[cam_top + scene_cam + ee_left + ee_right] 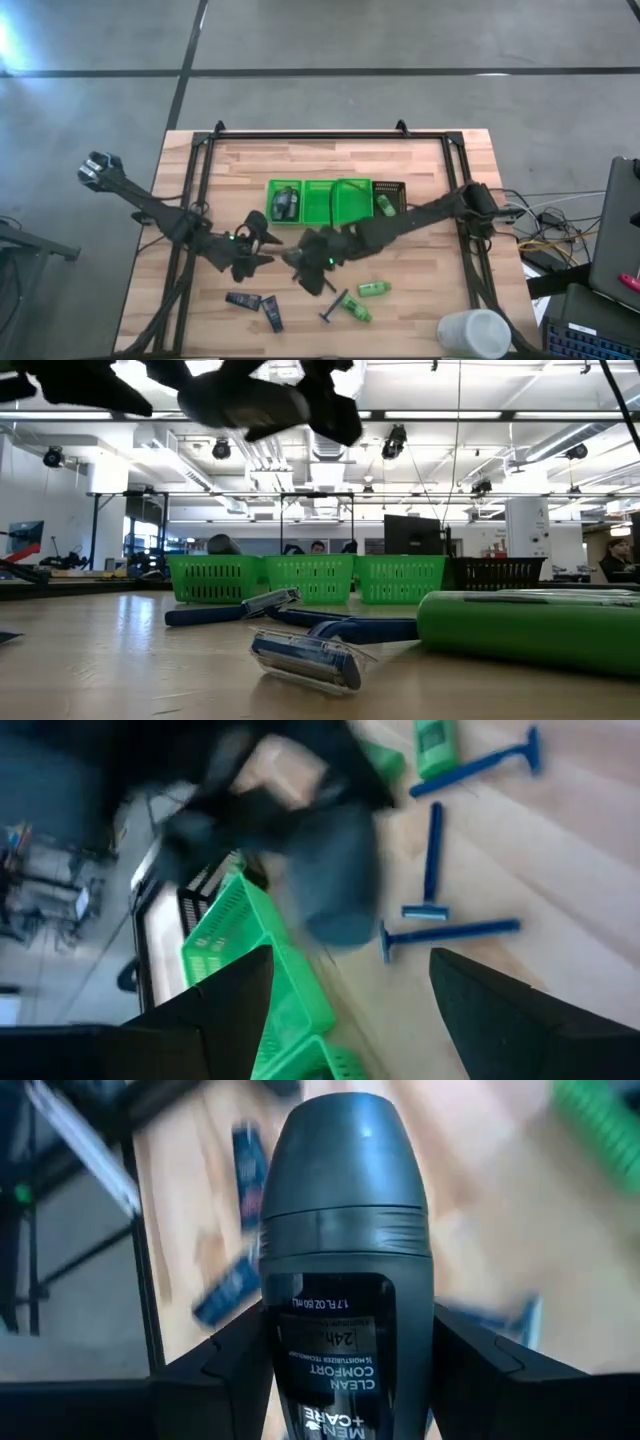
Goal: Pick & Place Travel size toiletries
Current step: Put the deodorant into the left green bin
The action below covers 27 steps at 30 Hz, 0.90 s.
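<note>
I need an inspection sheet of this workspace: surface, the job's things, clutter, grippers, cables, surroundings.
Surface: wooden table, dark frame around it.
Job's things: grey bottle in the right gripper; dark tubes, green bottles and blue razors loose on the table; dark items in the green tray; a green bottle in the black bin.
Clutter: white cylinder at the table corner.
Grippers: right gripper shut on the grey bottle; left gripper open, empty, beside it.
Cables: bundle off the table's right side.
Surroundings: concrete floor, people behind.
</note>
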{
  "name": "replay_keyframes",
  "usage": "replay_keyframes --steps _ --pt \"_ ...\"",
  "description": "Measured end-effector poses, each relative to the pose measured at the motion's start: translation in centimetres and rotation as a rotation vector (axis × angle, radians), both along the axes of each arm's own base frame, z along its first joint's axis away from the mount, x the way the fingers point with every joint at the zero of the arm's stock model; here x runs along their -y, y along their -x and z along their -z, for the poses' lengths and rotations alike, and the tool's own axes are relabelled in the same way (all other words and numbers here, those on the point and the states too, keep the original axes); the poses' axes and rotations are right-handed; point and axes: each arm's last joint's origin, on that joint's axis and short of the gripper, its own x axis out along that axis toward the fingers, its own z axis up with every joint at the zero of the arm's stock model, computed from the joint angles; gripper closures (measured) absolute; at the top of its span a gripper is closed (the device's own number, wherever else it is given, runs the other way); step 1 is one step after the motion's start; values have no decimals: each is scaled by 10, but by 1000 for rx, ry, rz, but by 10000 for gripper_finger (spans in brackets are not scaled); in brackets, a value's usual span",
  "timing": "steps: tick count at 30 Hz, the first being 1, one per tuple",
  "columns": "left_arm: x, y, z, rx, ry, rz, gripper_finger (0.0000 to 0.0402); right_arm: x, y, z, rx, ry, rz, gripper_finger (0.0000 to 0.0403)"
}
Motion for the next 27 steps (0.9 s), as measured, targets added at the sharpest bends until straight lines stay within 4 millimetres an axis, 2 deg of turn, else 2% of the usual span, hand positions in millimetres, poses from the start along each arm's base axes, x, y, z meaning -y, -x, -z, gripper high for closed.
replay_keyframes --steps 5,9,18,25,27 --pt "-5 -6 -9 97 -90 25 127 30 -8 -18 11 -34 23 207" --pt "-17 -10 -17 144 -137 53 126 47 -12 -28 34 -42 55 207" --pt "-48 -22 -17 130 -190 57 135 52 -15 -43 73 -86 48 206" --pt "-48 -20 -18 131 -180 113 189 66 -17 -42 66 -108 73 196" --pt "-49 -21 -18 130 -181 109 194 71 -17 -42 63 -117 65 196"
